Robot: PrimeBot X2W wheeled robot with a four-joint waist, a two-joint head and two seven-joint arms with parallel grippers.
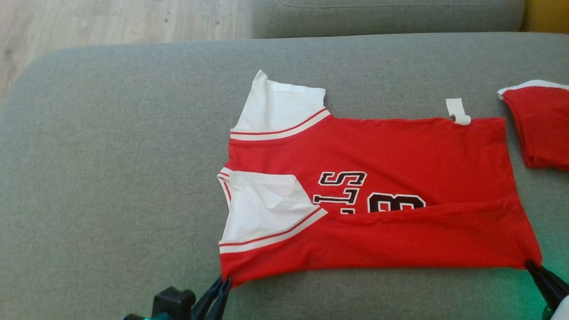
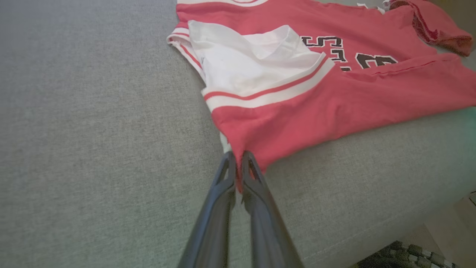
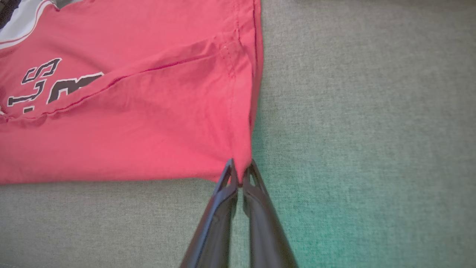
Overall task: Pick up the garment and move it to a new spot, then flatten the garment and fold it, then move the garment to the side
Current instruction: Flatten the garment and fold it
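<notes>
Evidently, the red garment (image 1: 400,151), spread on the grey sofa cushion (image 1: 111,178), is pinched at its two near corners by the closed left gripper (image 1: 223,282) and closed right gripper (image 1: 531,266), presumably so that this edge is drawn taut for folding.

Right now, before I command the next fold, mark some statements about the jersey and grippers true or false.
1. The left gripper and right gripper are each shut on a near corner of the jersey. True.
2. The jersey lies on a wooden table. False: it lies on a grey cushion.
3. Its near edge is folded over part of the lettering. True.
4. Its sleeves are black. False: the sleeves are white.
5. Another red garment lies apart on the right. True.
</notes>
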